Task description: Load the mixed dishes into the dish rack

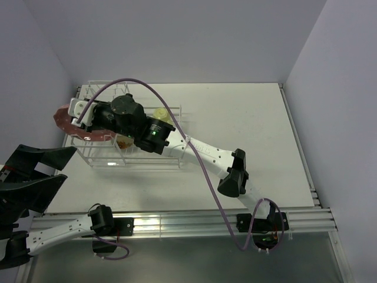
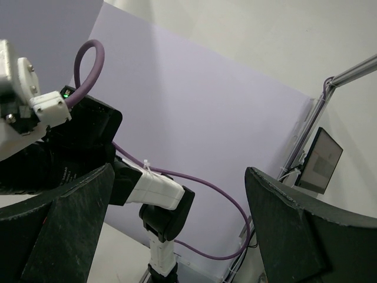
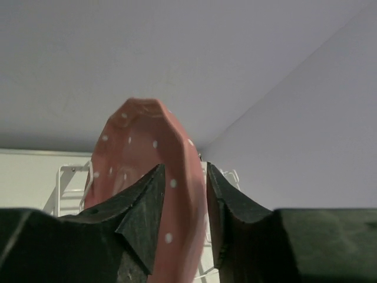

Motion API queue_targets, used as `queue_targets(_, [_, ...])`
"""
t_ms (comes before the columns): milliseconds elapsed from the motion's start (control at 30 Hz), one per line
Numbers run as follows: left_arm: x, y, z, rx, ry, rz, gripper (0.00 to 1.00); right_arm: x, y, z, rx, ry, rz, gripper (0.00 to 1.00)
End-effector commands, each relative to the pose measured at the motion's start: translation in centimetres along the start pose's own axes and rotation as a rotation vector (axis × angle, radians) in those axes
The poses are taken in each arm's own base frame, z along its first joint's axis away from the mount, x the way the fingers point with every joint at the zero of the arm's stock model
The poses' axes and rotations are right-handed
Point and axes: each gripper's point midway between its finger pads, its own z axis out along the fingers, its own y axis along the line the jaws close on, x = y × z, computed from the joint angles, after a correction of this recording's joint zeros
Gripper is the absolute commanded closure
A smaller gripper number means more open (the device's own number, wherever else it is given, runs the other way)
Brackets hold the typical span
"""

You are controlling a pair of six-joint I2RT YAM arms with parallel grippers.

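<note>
The right hand (image 3: 185,167) reaches over the left end of the rack (image 1: 150,165), its fingers (image 3: 141,206) straddling the rim of the pink dotted plate (image 3: 141,147), which stands on edge in the tall slotted section. I cannot tell whether they clamp the plate or just flank it. A mug (image 1: 162,114) sits in the rack's lower basket, and the left hand (image 2: 179,171) hangs off the table's (image 1: 247,118) left side, fingers wide apart and holding nothing.

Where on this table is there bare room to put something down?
The right half of the table, from the dish rack to the right edge, is bare, except where the right arm crosses. The far-left corner is crowded: rack, pink white-dotted plate, right claw.
</note>
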Motion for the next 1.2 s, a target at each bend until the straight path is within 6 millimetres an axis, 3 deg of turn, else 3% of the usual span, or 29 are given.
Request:
queue_targets(0, [-0.5,0.0,-0.3,0.001,-0.015,0.006,0.01,-4.6,-3.6,-0.7,0.094,-0.132,0.01,0.57])
queue_targets(433, [-0.3,0.3,-0.2,-0.011,-0.012,0.013,0.01,-4.3,-4.8,-1.1,0.137,-0.123,0.029,0.39])
queue_targets(533, [-0.3,0.4,-0.2,-0.018,-0.009,0.014,0.01,-5.4,-6.9,-2.1,0.223,-0.137,0.052,0.35])
queue_targets(567, [-0.3,0.6,-0.2,-0.031,-0.011,0.014,0.01,-4.9,-7.5,-2.4,0.261,-0.118,0.074,0.34])
queue_targets(633, [-0.1,1.1,-0.2,-0.055,-0.006,0.01,0.01,-6.3,-9.3,-4.1,0.324,-0.133,0.099,0.32])
queue_targets(733, [0.7,2.1,0.3,-0.104,0.012,0.008,0.01,-6.2,-11.4,-7.1,0.43,-0.098,0.178,0.3])
queue_targets(800, [1.8,4.3,0.6,-0.229,0.043,0.001,0.01,-5.6,-12.2,-9.4,0.483,-0.063,0.254,0.28])
queue_targets(900, [4.5,6.6,1.9,-0.347,0.127,0.027,0.01,-3.3,-13.7,-13.2,0.627,0.048,0.376,0.25])
queue_targets(933, [6.1,7.5,2.8,-0.386,0.175,0.043,0.01,-1.0,-14.2,-14.9,0.694,0.144,0.403,0.24])
queue_targets(967, [7.1,8.0,3.2,-0.413,0.201,0.041,0.01,1.0,-13.6,-15.5,0.718,0.189,0.492,0.23])
queue_targets(1000, [8.2,8.6,3.6,-0.441,0.229,0.047,0.01,1.0,-14.1,-17.4,0.745,0.199,0.549,0.23])
queue_targets(1033, [10.1,9.8,4.1,-0.49,0.281,0.067,0.01,3.6,-14.0,-19.1,0.751,0.291,0.577,0.23])
queue_targets(1067, [11.2,10.5,4.2,-0.519,0.303,0.064,0.01,4.8,-12.9,-19.4,0.737,0.286,0.727,0.22])
queue_targets(1100, [12.2,11.2,4.4,-0.547,0.32,0.068,0.01,6.5,-11.7,-21.1,0.718,0.326,0.793,0.23])
queue_targets(1167, [15.0,13.2,4.4,-0.612,0.363,0.091,0.01,9.7,-9.1,-22.5,0.649,0.384,0.958,0.23])
